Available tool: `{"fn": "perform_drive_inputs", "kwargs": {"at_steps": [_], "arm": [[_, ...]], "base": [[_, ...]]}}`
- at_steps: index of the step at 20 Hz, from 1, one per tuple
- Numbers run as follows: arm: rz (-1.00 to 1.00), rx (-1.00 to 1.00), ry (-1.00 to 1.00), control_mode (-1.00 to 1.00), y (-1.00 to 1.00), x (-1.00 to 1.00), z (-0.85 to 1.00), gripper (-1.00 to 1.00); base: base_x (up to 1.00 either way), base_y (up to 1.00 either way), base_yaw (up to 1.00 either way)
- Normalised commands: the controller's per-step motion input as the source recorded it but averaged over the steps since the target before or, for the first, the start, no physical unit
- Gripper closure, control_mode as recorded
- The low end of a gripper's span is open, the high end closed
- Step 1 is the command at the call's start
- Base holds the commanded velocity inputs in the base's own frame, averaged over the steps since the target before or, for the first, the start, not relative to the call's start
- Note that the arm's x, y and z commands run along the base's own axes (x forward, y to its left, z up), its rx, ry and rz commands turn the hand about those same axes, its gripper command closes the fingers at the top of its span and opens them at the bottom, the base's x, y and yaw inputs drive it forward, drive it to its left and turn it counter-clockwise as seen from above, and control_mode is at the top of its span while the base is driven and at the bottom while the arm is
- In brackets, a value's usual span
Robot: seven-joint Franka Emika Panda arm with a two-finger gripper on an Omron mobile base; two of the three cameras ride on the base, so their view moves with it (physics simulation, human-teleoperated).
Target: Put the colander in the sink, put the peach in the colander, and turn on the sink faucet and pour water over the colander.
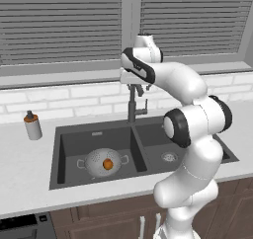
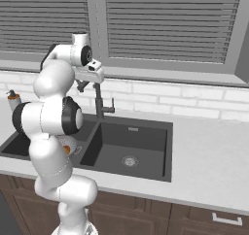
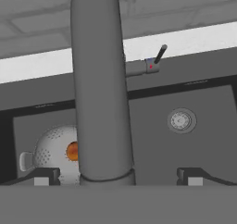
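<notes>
The silver colander (image 1: pixel 95 159) sits in the left basin of the dark sink (image 1: pixel 71 143), and the orange peach (image 1: pixel 107 164) lies inside it. My gripper (image 1: pixel 139 89) hovers open at the top of the dark faucet (image 1: pixel 131 108), one finger on each side of the spout. In the hand view the spout (image 3: pixel 99 79) runs up the middle between my open gripper's (image 3: pixel 118 177) tips, and the colander (image 3: pixel 50 149) with the peach (image 3: pixel 72 151) lies below left. The small side lever (image 3: pixel 159 55) sticks out to the right. No water is running.
A grey bottle (image 1: pixel 32 126) with a dark-orange cap stands on the counter left of the sink. The right basin holds just its round steel drain (image 3: pixel 181 121). A white brick wall and a window with blinds rise close behind the faucet.
</notes>
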Motion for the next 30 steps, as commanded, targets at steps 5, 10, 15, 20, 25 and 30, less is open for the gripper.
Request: {"fn": "perform_drive_inputs", "kwargs": {"at_steps": [5,10,15,20,25,30], "arm": [[-0.06,0.0,0.05,-1.0,0.14,0.05,-0.11,-1.0],[-0.13,0.0,0.07,-1.0,0.05,-0.03,-0.12,-1.0],[-0.14,0.0,0.02,-1.0,0.18,-0.05,-0.19,-1.0],[-0.1,0.0,0.0,-1.0,0.33,0.03,-0.2,-1.0],[-0.07,0.0,0.0,-1.0,0.23,0.02,-0.19,-1.0],[-0.05,0.0,0.0,-1.0,0.22,0.07,-0.18,-1.0]], "base": [[0.0,0.0,0.0],[0.0,0.0,0.0],[0.0,0.0,0.0],[0.0,0.0,0.0],[0.0,0.0,0.0],[0.0,0.0,0.0]]}}
